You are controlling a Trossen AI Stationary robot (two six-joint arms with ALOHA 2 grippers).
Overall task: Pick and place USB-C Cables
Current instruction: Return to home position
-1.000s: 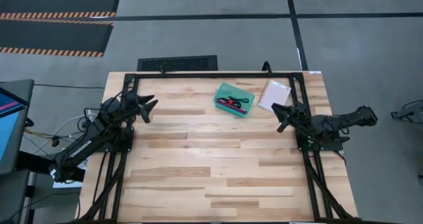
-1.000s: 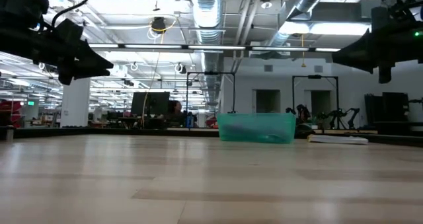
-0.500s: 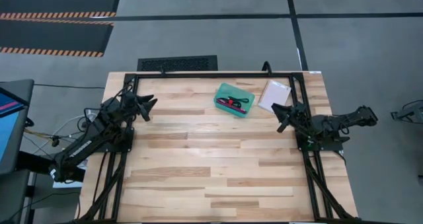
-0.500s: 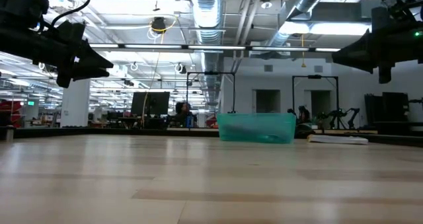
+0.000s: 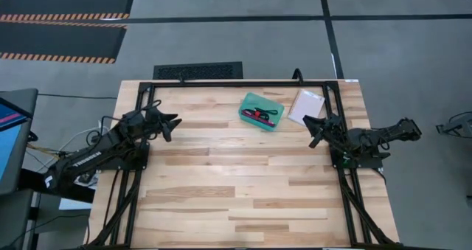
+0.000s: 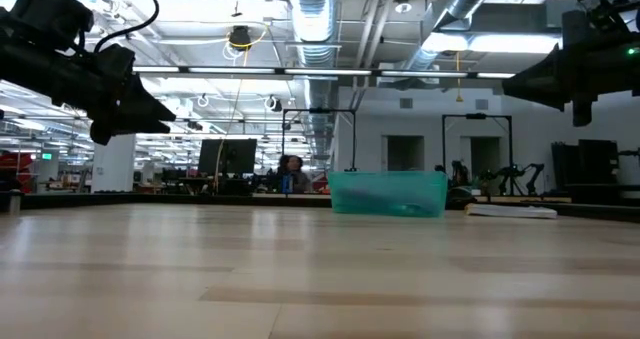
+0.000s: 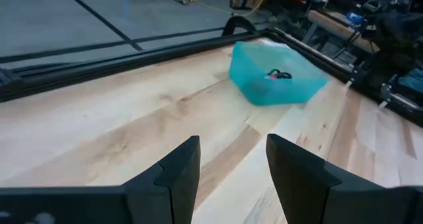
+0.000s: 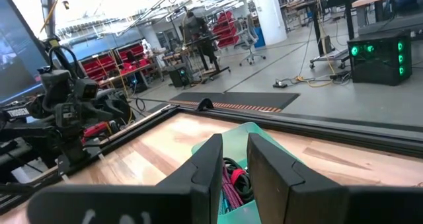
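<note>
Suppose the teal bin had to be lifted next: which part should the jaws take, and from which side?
Probably the rim of a long wall of the teal bin, coming straight down, one jaw inside and one outside. It is open-topped with thin upright walls, and the cables lie low inside. The right gripper hangs nearer it than the left gripper.
</note>
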